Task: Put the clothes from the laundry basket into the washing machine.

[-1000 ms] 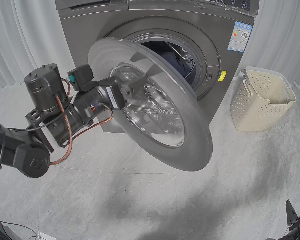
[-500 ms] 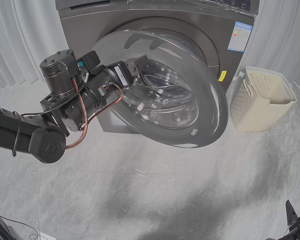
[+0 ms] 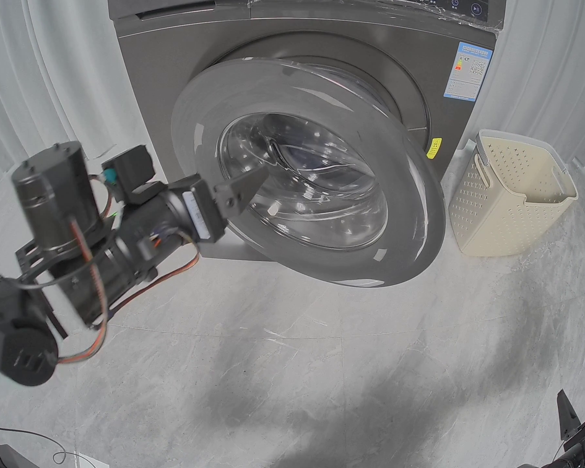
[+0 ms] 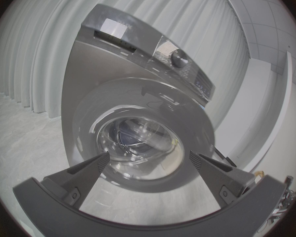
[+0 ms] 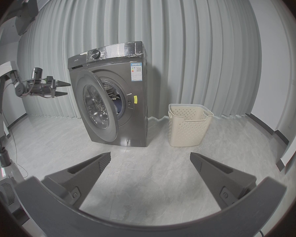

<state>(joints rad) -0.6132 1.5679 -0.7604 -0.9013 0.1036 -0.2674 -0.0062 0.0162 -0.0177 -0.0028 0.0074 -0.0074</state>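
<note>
The grey washing machine [image 3: 292, 27] stands ahead with its round glass door [image 3: 305, 170] swung partway shut, still ajar on the right edge. Dark blue clothes [image 3: 309, 158] show through the glass inside the drum. The cream laundry basket [image 3: 513, 193] sits on the floor right of the machine, and no clothes show inside it. My left gripper [image 3: 250, 183] hangs open just in front of the door's lower left, apart from it, with nothing held; from its wrist, the left gripper [image 4: 149, 158] faces the door [image 4: 144, 132]. My right gripper [image 5: 150, 158] is open and empty, low and far back.
Pale curtains [image 3: 39, 66] hang behind and beside the machine. Grey tiled floor [image 3: 305, 372] spreads open in front. From the right wrist, the machine [image 5: 111, 96], the basket [image 5: 187, 124] and the left arm [image 5: 39, 86] stand across the room.
The door has swung from wide open to partway shut, pushed by the left gripper. Since then the left arm has drawn back down and to the left, off the door.
</note>
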